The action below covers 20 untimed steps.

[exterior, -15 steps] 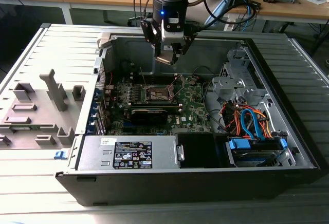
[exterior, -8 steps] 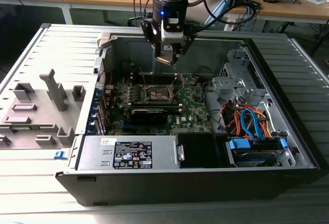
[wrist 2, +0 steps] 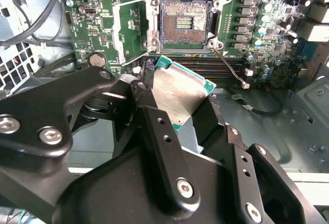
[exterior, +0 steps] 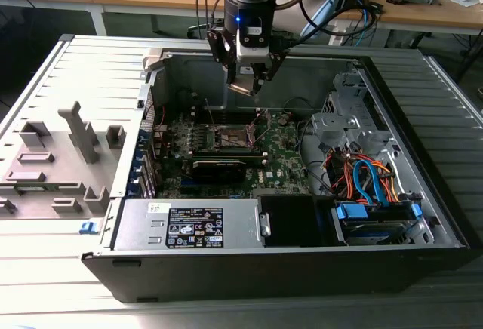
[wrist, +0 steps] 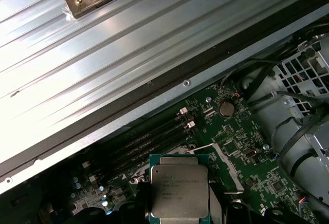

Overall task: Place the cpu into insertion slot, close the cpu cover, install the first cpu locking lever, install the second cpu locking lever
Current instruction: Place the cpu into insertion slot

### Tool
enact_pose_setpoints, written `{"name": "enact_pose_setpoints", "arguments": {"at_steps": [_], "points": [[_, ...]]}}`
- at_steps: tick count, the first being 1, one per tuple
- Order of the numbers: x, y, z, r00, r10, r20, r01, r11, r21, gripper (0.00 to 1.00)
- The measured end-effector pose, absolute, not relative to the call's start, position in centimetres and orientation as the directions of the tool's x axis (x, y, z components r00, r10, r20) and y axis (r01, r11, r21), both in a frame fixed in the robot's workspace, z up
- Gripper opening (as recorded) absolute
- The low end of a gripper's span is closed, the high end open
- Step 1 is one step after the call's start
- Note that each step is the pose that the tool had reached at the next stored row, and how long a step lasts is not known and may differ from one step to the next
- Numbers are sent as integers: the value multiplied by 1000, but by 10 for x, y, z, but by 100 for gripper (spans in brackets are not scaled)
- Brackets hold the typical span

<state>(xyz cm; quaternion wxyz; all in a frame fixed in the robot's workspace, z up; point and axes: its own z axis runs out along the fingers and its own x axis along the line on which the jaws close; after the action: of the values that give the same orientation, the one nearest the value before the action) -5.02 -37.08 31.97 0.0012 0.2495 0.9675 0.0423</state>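
Above open PC case (exterior: 226,265), gripper (exterior: 247,80) clenched on cpu (wrist 2: 180,93), chip pinched by its edges btwn fingers (wrist 2: 154,126). Cpu held clear of mobo (exterior: 283,167), near insertion slot (wrist 2: 185,22), not seated yet. Slot's brownish-gold contacts exposed. Cpu cover (wrist 2: 117,34) swung open, standing beside slot. Silver lid of cpu visible in first wrist view.

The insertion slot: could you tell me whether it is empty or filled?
Empty: the insertion slot shows bare contacts, and the gripper holds the cpu.
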Motion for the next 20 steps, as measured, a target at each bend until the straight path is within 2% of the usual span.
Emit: {"name": "enact_pose_setpoints", "arguments": {"at_steps": [20], "points": [[-50, -371, 319, -871, 491, 19, 491, 868, 82, 54]]}}
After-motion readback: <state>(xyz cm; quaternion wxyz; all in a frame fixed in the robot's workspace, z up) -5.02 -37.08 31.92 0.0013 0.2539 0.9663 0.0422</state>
